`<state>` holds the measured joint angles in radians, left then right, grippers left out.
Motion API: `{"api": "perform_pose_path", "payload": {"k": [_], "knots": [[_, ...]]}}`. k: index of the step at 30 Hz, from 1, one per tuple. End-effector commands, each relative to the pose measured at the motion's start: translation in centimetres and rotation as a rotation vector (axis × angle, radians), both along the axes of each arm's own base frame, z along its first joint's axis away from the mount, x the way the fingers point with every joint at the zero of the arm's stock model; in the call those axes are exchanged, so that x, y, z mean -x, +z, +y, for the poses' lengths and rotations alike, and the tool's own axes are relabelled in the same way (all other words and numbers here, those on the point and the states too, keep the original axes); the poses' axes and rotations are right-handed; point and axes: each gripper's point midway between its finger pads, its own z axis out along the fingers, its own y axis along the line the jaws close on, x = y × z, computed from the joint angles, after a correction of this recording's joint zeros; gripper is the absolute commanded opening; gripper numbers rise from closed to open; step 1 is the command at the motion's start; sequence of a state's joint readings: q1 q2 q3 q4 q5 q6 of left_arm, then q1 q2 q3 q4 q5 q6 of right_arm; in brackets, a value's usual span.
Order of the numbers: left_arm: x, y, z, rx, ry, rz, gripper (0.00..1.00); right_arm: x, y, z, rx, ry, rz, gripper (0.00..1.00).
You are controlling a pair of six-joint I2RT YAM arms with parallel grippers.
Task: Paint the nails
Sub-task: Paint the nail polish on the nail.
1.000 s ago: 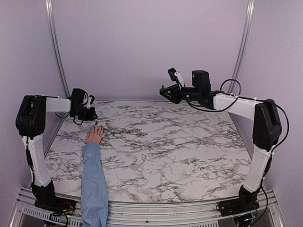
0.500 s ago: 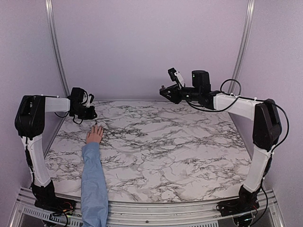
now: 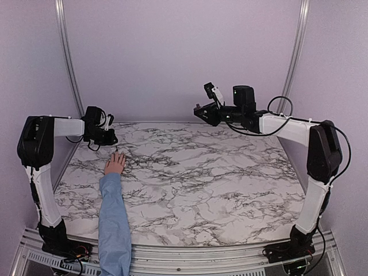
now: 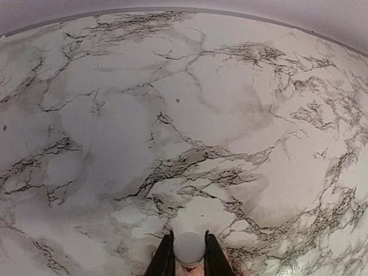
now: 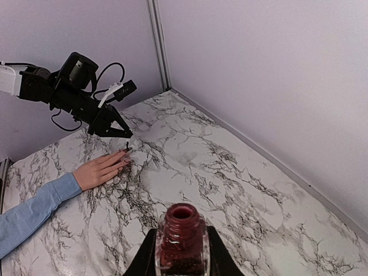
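A light-skinned hand in a light blue sleeve lies flat on the marble table at the left. Its nails point to the back wall; the fingertips look dark red in the right wrist view. My left gripper hovers just beyond the fingertips, shut on a round white brush cap. The thin brush hangs down over the fingertips. My right gripper is raised at the back centre, shut on an open dark red polish bottle.
The marble tabletop is bounded by lilac walls at the back and sides, with metal corner rails. The sleeved forearm runs from the near edge up the left side. A cable loops off the right arm.
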<state>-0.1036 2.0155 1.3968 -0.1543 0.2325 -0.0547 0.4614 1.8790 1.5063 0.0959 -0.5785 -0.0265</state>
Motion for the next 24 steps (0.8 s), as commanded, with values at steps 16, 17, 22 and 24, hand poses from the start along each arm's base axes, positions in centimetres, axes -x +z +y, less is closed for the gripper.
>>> {"api": "perform_pose_path", "payload": {"k": [16, 17, 22, 24], "knots": [[0.3, 1.62, 0.15, -0.029, -0.014, -0.041, 0.0, 0.34, 2.62, -0.55, -0.023, -0.002, -0.055, 0.0], [0.32, 1.63, 0.18, -0.03, -0.013, -0.041, 0.0, 0.32, 2.59, -0.54, -0.023, -0.002, -0.055, 0.0], [0.43, 1.59, 0.32, -0.035, -0.011, -0.04, 0.0, 0.29, 2.45, -0.53, -0.023, -0.002, -0.052, 0.0], [0.45, 1.77, 0.31, -0.034, -0.012, -0.044, 0.0, 0.32, 2.5, -0.52, -0.025, -0.001, -0.052, 0.0]]}}
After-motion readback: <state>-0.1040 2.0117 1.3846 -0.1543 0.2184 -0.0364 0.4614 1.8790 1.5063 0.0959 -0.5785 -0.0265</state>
